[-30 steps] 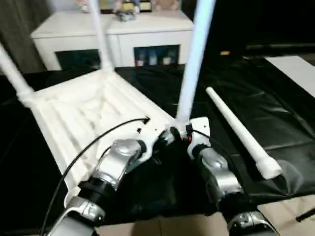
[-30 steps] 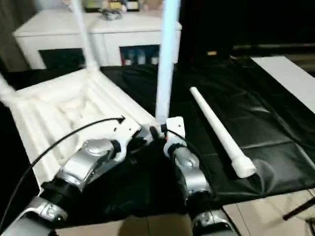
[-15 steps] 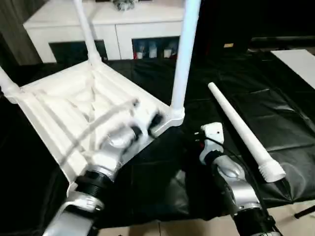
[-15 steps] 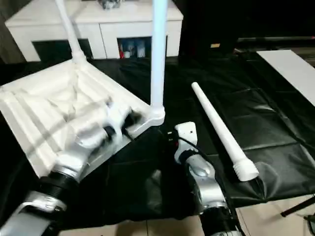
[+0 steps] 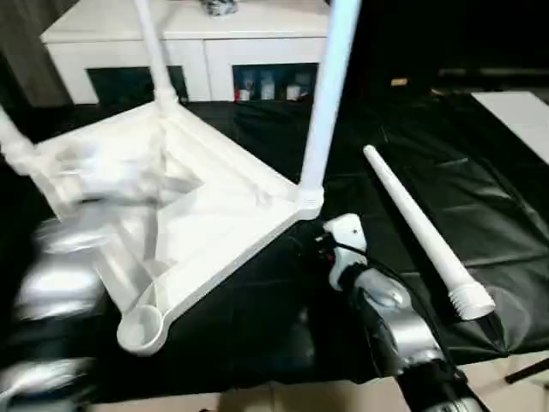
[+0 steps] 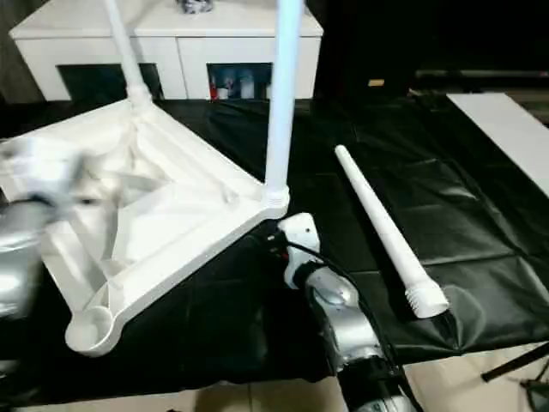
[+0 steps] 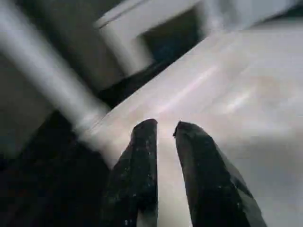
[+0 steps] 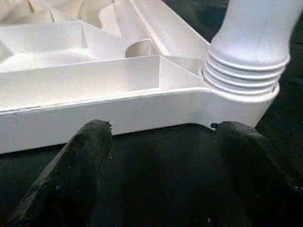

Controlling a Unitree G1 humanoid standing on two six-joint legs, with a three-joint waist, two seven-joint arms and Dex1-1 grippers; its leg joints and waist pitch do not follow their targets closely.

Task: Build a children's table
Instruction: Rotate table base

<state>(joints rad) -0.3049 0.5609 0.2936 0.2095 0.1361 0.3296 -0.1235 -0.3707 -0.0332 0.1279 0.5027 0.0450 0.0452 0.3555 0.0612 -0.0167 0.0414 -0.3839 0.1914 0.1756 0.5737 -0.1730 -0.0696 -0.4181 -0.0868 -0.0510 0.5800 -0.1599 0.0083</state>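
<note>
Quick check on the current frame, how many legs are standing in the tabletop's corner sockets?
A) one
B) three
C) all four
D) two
B: three legs stand upright in corners of the upturned tabletop, the nearest corner socket is empty, and the fourth leg lies loose on the black sheet to the right.
</note>
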